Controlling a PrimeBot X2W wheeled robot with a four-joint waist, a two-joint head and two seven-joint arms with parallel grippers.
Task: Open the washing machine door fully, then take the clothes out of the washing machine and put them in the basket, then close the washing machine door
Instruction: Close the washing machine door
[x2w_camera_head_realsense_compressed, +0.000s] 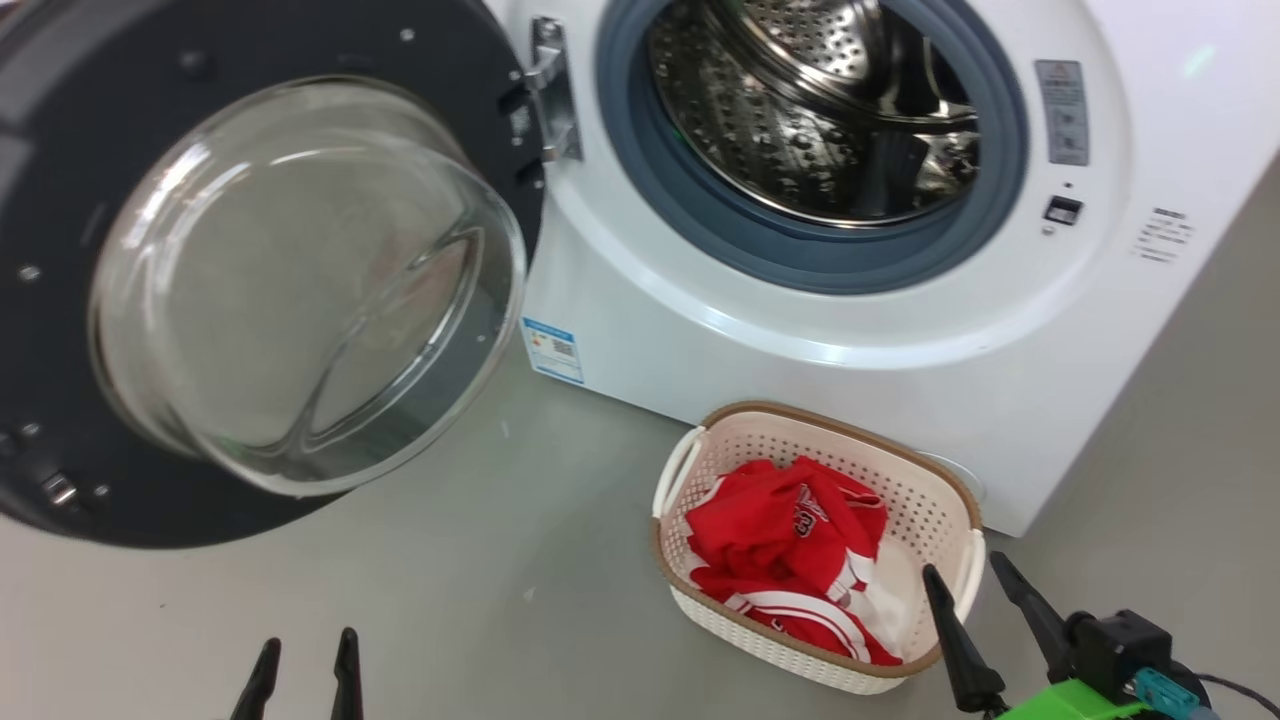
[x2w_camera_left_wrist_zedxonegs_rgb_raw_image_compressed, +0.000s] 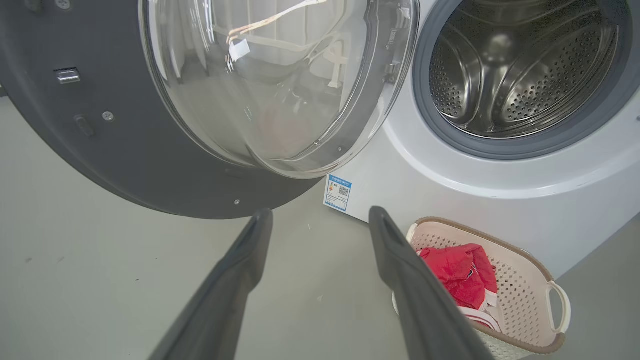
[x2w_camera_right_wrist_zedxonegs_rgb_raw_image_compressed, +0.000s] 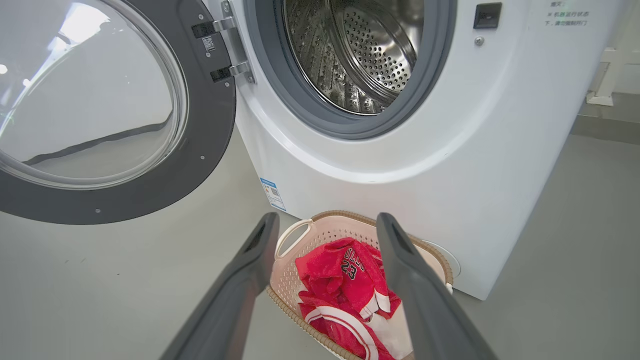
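The washing machine (x2w_camera_head_realsense_compressed: 900, 330) stands white in front of me, its steel drum (x2w_camera_head_realsense_compressed: 820, 100) bare inside. The washing machine door (x2w_camera_head_realsense_compressed: 270, 280) hangs swung wide open to the left, glass bowl bulging toward me. On the floor against the machine sits the cream basket (x2w_camera_head_realsense_compressed: 930, 500), and the red clothes (x2w_camera_head_realsense_compressed: 790, 540) lie piled in it. Well above and back from the basket my right gripper (x2w_camera_head_realsense_compressed: 970, 570) is open and holds nothing. My left gripper (x2w_camera_head_realsense_compressed: 307, 650) is open at the lower left, over bare floor below the door. The clothes (x2w_camera_right_wrist_zedxonegs_rgb_raw_image_compressed: 345, 280) show a 23.
Grey floor (x2w_camera_head_realsense_compressed: 450, 590) spreads in front of the machine and along its right side. A blue label (x2w_camera_head_realsense_compressed: 553, 350) is stuck at the machine's lower left corner. The door (x2w_camera_left_wrist_zedxonegs_rgb_raw_image_compressed: 150, 125) overhangs the floor at the left.
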